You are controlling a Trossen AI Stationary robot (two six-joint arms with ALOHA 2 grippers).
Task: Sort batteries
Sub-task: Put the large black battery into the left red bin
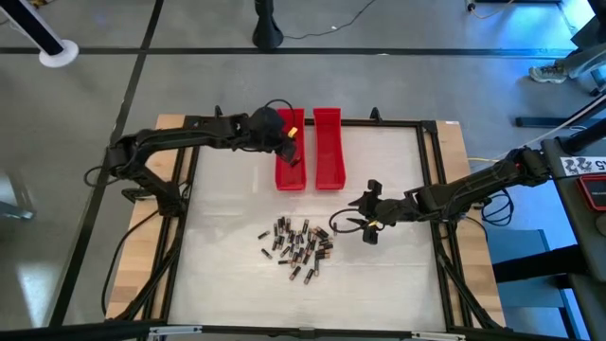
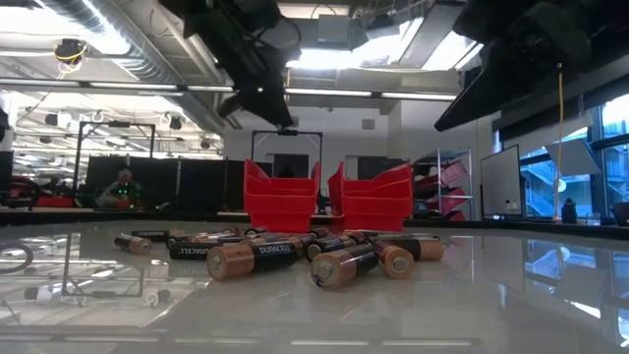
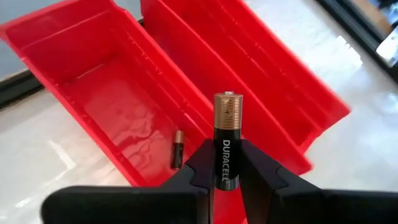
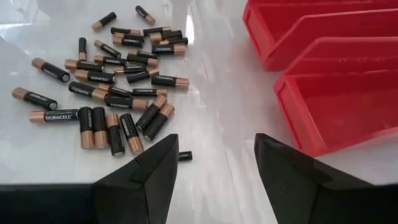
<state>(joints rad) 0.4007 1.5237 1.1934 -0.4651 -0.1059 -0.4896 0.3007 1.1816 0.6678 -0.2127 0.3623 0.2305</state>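
- Left tool clamped on one Duracell battery, copper end pointing away from the fingers, black body pinched btwn them.
- Held battery sits over the left red tray, near the wall it shares w/ the right red tray.
- One small battery in the tray lies flat on the left tray's floor, just ahead of the left tool.
- In high view, left tool is above the left tray; right tray just beside it.
- Right tool fingers apart, nothing btwn them, hovering low over the desk.
- Battery pile lies loose on the desk just ahead of the right tool, to one side; both trays ahead on the other side.
- One tiny dark cell lies apart from the pile, just beside a right finger.
- High view: right tool just beside the pile, the trays beyond it.
- Low view: batteries lie on their sides in front of the two trays.
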